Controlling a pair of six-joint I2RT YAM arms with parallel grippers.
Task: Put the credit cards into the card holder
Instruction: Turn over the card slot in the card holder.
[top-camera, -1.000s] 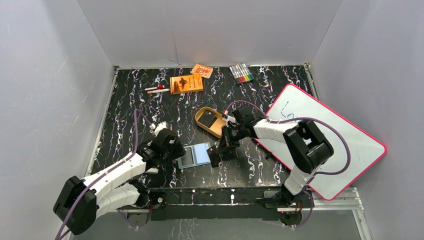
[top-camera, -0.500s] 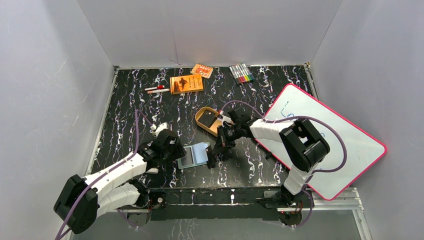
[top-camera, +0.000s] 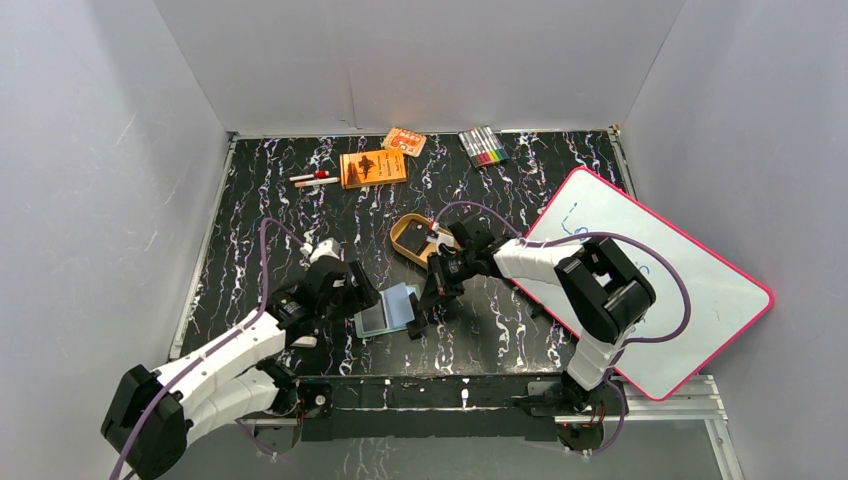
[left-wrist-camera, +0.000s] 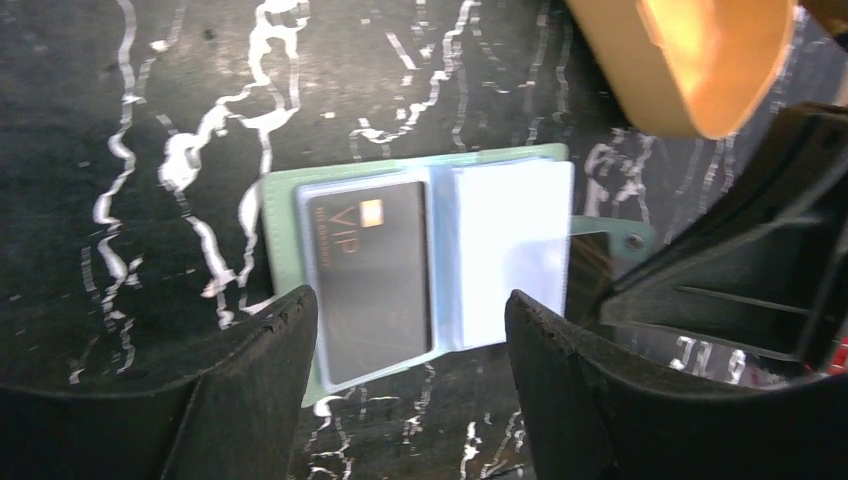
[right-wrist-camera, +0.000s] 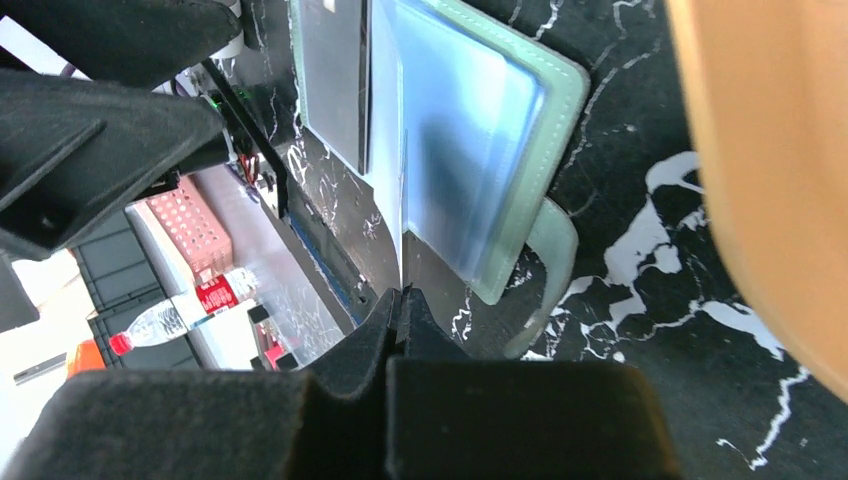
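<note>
The sage-green card holder (top-camera: 402, 300) lies open on the black marbled table, pale blue sleeves up (left-wrist-camera: 510, 250) (right-wrist-camera: 470, 170). A dark "VIP" credit card (left-wrist-camera: 370, 275) (top-camera: 374, 318) sits inside its left sleeve. My left gripper (left-wrist-camera: 410, 305) (top-camera: 358, 295) hovers open over the holder's near-left edge, nothing between its fingers. My right gripper (right-wrist-camera: 402, 295) (top-camera: 418, 318) is shut on a second credit card (right-wrist-camera: 402, 220) held on edge. This card (left-wrist-camera: 590, 280) stands right at the holder's right edge, beside the snap tab.
A golden oval tin (top-camera: 418, 240) sits just behind the right gripper. Farther back lie an orange booklet (top-camera: 373, 167), a small orange packet (top-camera: 404, 141), coloured markers (top-camera: 483, 146) and pens (top-camera: 313, 179). A pink-rimmed whiteboard (top-camera: 650, 280) leans at the right.
The right gripper has carried its card slightly leftward at the holder's right edge. The left gripper's jaws have spread wider and its arm has shifted slightly.
</note>
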